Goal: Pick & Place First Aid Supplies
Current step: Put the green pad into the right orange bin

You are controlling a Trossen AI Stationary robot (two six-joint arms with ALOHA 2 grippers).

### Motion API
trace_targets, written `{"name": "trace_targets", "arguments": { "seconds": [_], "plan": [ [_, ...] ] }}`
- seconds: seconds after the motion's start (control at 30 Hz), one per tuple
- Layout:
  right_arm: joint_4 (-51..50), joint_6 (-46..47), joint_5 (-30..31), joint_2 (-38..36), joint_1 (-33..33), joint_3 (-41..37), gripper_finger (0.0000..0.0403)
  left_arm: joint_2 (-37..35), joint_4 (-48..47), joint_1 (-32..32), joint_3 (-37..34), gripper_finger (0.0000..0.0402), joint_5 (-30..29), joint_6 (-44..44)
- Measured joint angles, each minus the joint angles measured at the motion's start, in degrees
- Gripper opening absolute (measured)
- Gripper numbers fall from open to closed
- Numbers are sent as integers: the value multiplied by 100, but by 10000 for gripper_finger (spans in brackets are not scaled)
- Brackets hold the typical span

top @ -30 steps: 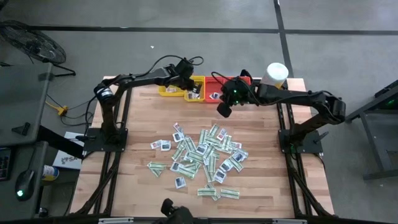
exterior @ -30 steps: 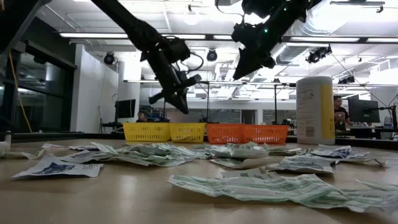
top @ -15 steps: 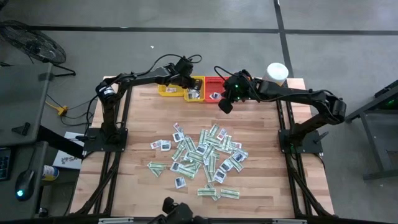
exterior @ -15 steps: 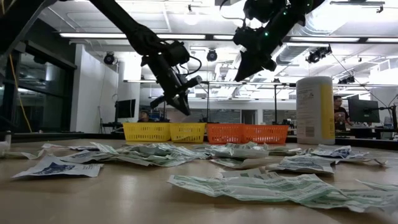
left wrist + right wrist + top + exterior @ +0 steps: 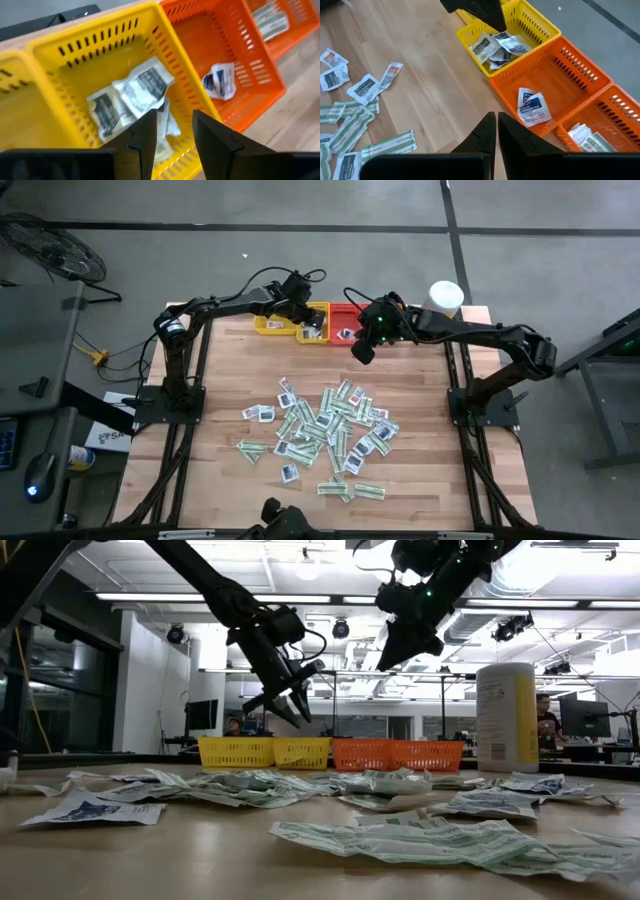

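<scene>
The left tool hangs parted and empty over the yellow slotted plastic tray, to drop packets there; the right tool, pinched shut, holds nothing. Flat paper first-aid packets lie mid-worktop.

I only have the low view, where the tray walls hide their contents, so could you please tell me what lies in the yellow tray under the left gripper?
Observer: Several small white packets with dark centres lie piled in that yellow tray.
Operator: Is the left gripper carrying anything?
Observer: No. In its wrist view the left gripper stands open above the pile, with nothing between its fingers.
Operator: And the orange tray?
Observer: The orange tray holds two overlapping white-and-blue packets in the compartment next to the yellow one. The right gripper hovers shut near it.
</scene>
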Motion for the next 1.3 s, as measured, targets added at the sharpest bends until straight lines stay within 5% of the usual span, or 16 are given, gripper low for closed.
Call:
{"name": "trace_targets", "arguments": {
  "seconds": [0.5, 1.3],
  "plan": [
    [-341, 44, -77, 0, 0, 0, 12, -15, -2369, -432, 648, 126, -425, 1442],
    [-1204, 686, -844, 0, 299, 0, 12, -1347, -4063, -1779, 260, 127, -2164, 1468]
  ]
}}
